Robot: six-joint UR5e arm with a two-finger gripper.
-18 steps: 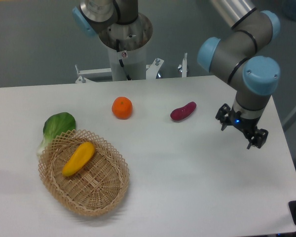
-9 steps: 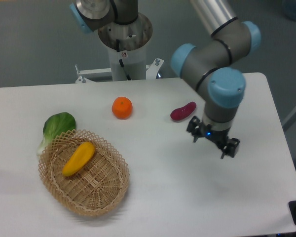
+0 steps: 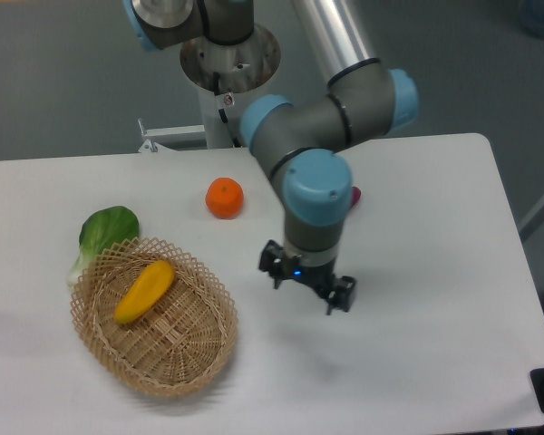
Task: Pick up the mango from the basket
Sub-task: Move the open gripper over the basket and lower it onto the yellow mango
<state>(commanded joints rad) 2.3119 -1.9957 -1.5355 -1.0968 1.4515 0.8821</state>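
Note:
The mango (image 3: 144,291), yellow-orange and elongated, lies tilted in the upper left part of the tan wicker basket (image 3: 186,353) at the front left of the table. My gripper (image 3: 307,285) hangs above the bare table to the right of the basket, well apart from the mango. Its fingers are spread and hold nothing.
A round orange fruit (image 3: 224,198) sits behind the basket. A green leafy vegetable (image 3: 105,230) lies against the basket's back left rim. The dark red-purple vegetable (image 3: 354,194) is almost hidden behind my arm. The arm's base column (image 3: 228,82) stands at the table's back edge.
My arm has swung left across the table, from near the right edge to the middle, closer to the basket. The fruits and the basket have not moved.

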